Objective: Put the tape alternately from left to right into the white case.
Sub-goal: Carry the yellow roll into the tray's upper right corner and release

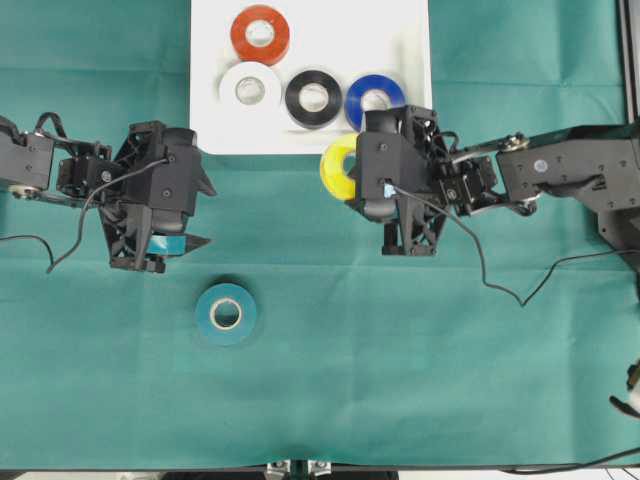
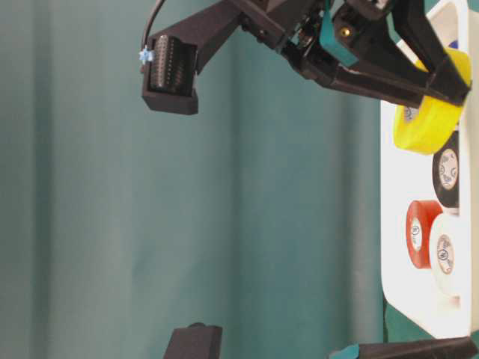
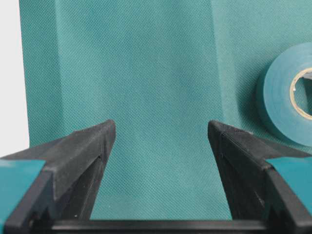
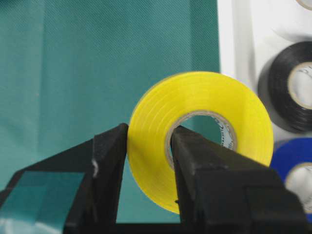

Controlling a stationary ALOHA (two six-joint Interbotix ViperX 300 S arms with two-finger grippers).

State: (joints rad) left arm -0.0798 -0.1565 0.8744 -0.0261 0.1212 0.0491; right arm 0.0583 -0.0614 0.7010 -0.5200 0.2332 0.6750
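Teal woven cloth (image 1: 420, 380) covers the table, a few soft creases, and the room beyond it cannot be made out. Left gripper (image 1: 190, 212) hovers over bare cloth, jaws spread wide and holding nothing; the wrist view confirms open air between them. Teal ring-shaped roll of plastic tape (image 1: 226, 313) lies flat on the cloth near it, just off to one side, not lined up with the jaws. Shallow glossy white case (image 1: 400, 60) sits at the far edge, holding the red-orange roll (image 1: 260, 34), white roll (image 1: 250, 88), black roll (image 1: 314, 97) and blue roll (image 1: 375, 97), all flat. Right gripper (image 1: 345, 168) is clamped on the yellow roll (image 1: 337, 167), one jaw through the core, one outside, roll held tilted in the air at the case's near rim.

Risks, as judgement: yellow released tilted could roll off or land leaning on blue or black; a low carry could clip the rim. Thin wall grip could slip. Left descent from here would likely miss or nudge teal.
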